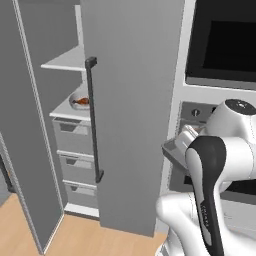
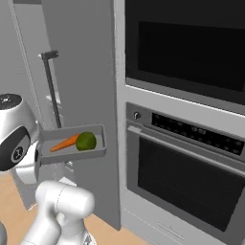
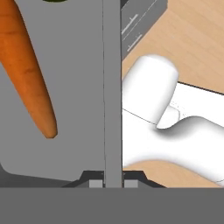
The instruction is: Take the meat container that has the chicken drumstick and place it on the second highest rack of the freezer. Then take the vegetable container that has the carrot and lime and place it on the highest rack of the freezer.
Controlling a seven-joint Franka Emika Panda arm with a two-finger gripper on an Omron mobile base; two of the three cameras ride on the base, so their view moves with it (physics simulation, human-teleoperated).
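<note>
One carrot (image 2: 64, 142) lies lengthwise in the tray (image 2: 72, 154), whose wall the gripper (image 3: 112, 181) clamps.

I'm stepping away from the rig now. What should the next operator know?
Gripper: shut on the wall of the vegetable container, held in the air beside the freezer door.
Carrot and lime lie in it.
Done: drumstick in its container on the lower rack.
Left: set the vegetable container on the highest rack, then let go.
</note>
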